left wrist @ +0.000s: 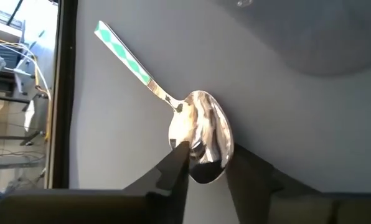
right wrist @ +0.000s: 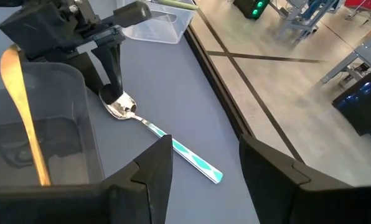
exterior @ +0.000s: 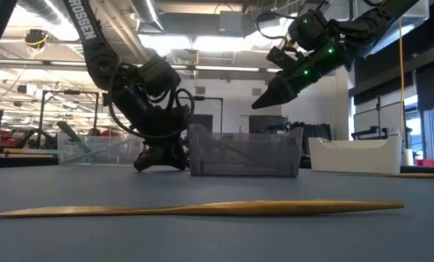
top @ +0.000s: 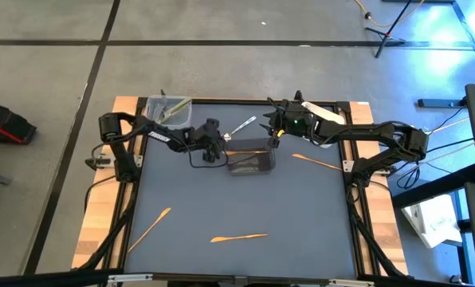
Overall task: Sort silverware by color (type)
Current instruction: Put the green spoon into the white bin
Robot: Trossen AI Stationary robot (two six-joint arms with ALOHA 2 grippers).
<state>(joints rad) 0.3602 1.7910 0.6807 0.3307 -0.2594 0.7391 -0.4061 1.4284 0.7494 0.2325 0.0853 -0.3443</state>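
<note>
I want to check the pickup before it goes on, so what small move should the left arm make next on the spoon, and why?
Probably finish closing the left pincer on the spoon, then lift. Its fingers already straddle the shiny bowl, which lies flat on the grey mat, and the green-patterned handle points away, free of obstacles. The right pincer hangs open above, not in the way.

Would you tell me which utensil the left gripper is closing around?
The shiny spoon with the green-and-white handle; the left gripper straddles its bowl, while the orange utensils lie elsewhere.
</note>
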